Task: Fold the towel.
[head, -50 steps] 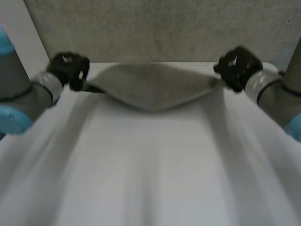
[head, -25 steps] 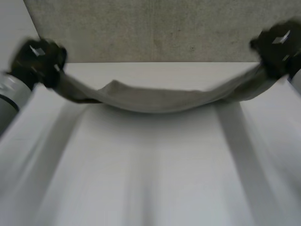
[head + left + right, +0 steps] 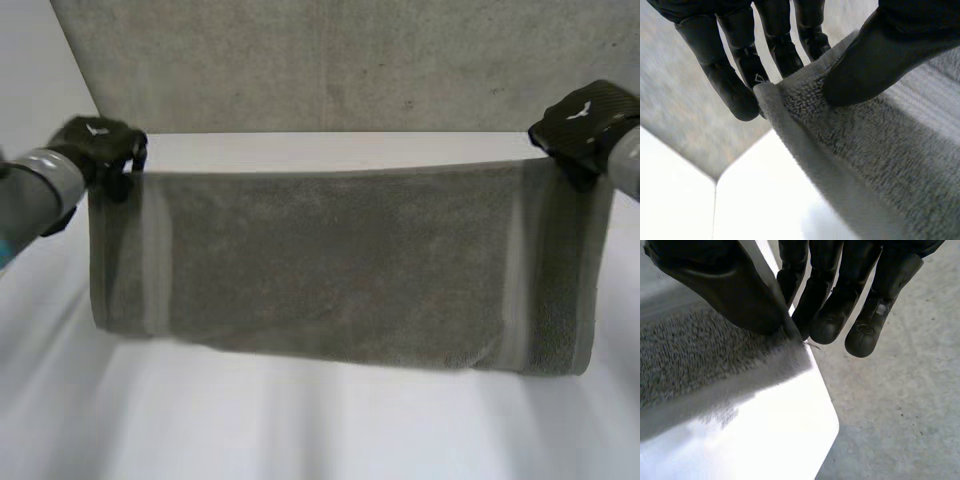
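White table (image 3: 320, 430) is standing on a grey floor (image 3: 350, 60); the towel (image 3: 340, 260) is hanging spread above it, and whether its lower edge is touching the table cannot be told.

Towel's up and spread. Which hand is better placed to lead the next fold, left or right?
Neither clearly. The left hand pinches one top corner of the towel, the right hand the other, top edge about level between them. Likely both move together.
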